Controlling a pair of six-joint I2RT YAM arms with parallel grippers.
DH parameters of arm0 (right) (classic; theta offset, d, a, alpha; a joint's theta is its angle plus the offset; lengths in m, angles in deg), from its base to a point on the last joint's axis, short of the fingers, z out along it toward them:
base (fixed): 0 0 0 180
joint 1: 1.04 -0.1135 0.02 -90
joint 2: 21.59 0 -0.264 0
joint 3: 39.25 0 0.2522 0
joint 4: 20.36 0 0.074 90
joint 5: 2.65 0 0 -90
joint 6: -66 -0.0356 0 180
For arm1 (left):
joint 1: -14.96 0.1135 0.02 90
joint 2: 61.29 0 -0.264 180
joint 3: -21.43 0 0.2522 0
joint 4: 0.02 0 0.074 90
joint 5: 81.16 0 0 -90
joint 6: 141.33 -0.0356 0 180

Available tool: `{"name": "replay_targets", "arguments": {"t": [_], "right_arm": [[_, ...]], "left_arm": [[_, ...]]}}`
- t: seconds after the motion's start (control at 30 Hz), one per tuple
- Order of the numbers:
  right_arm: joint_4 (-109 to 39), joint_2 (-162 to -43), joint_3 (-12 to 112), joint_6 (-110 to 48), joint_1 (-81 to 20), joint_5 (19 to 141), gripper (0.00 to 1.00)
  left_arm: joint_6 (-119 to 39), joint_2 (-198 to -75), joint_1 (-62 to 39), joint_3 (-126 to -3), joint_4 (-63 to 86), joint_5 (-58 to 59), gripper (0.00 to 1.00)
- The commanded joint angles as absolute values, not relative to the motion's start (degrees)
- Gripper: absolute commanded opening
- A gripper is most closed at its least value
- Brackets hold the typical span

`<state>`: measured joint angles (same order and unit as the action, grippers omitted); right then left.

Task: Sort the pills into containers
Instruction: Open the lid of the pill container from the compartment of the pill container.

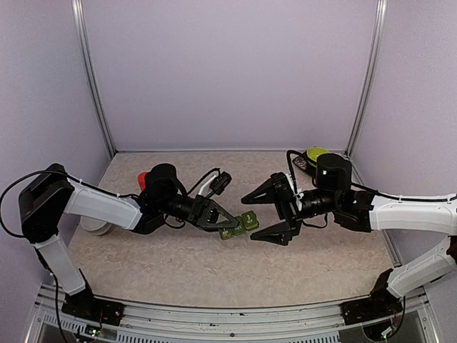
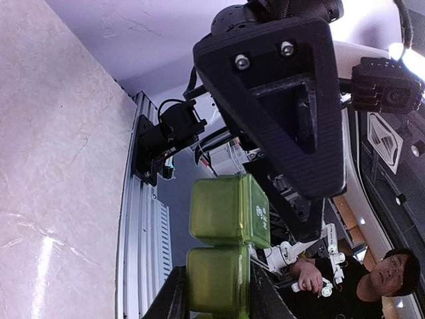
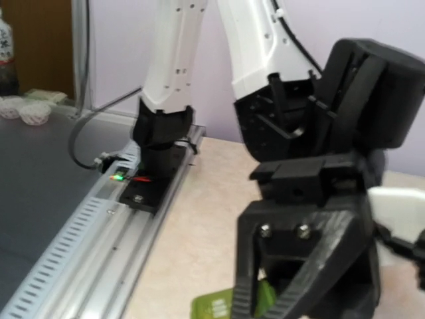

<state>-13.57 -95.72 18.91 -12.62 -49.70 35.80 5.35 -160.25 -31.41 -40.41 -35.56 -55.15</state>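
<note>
**Left gripper clamped on the containers, right gripper spread wide at their far end**

The left gripper (image 1: 223, 221) is closed on the containers (image 1: 239, 227), a dark green strip of joined square compartments. In the left wrist view its two black fingers (image 2: 174, 300) press on either side of the lower compartment at the bottom of the frame. The next compartment (image 2: 229, 211) stands free beyond the fingertips, and its lid carries a pale mark. A third compartment cannot be made out in that view.

The right gripper (image 1: 248, 217) faces it from the other side with its jaws set wide apart, holding nothing. From above, one finger reaches past the strip's far side and the other past its near side, so the free end of the strip lies between them. Whether either finger touches the strip cannot be told. In the left wrist view, one of these broad black fingers (image 2: 285, 106) hangs close to the free compartment.

The right wrist view shows only a green corner of the strip (image 3: 219, 307), low in the frame beside the left arm's black gripper.

Both arms meet near the middle of the pale marbled table (image 1: 178, 264). A yellow-green bowl (image 1: 314, 153) sits at the far right corner, well apart from the strip. A red object (image 1: 143, 179) and a white dish (image 1: 96, 227) lie by the left arm.
</note>
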Motion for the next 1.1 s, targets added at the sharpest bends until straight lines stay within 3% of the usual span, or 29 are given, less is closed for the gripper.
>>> {"name": "replay_targets", "arguments": {"t": [0.0, 0.37, 1.07], "right_arm": [[-15.6, -93.7, 20.5, -12.2, -50.2, 41.3, 1.0], [-22.5, -93.7, 20.4, -3.6, -50.8, 48.9, 1.0], [-16.6, -93.0, 20.5, -6.1, -50.9, 58.5, 1.0]], "left_arm": [[3.3, -160.4, -31.1, -41.2, -34.3, -54.1, 0.0], [3.3, -160.3, -31.1, -41.2, -34.1, -55.0, 0.0], [1.7, -162.0, -32.1, -40.2, -33.3, -55.5, 0.0]]}}
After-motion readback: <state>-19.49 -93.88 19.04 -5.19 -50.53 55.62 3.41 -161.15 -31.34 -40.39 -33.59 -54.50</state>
